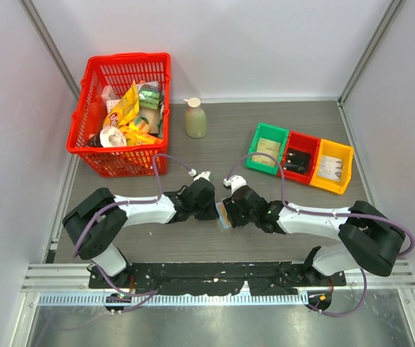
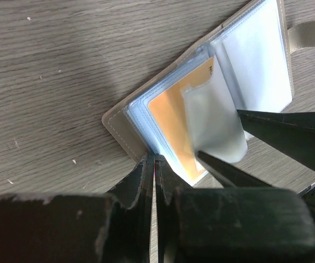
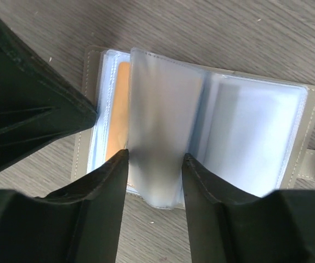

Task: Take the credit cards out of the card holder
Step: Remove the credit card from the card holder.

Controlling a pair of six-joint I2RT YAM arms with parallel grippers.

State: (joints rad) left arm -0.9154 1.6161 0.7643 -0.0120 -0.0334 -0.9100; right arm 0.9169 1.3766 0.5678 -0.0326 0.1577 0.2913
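- Holder (image 1: pixel 223 215) lies open on table (image 1: pixel 215 155), between the arms; orange card (image 2: pixel 171 118) tucked inside
- Left gripper (image 2: pixel 155 161) pressed together, pinching holder's edge
- Right gripper (image 3: pixel 156 154) spread, astride a clear sleeve (image 3: pixel 163 109)

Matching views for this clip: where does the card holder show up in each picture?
Top external: card holder just below centre.
Left wrist: card holder open, centre to upper right, orange card showing.
Right wrist: card holder open, filling the middle.
Shared landmark: grey wood-grain table.
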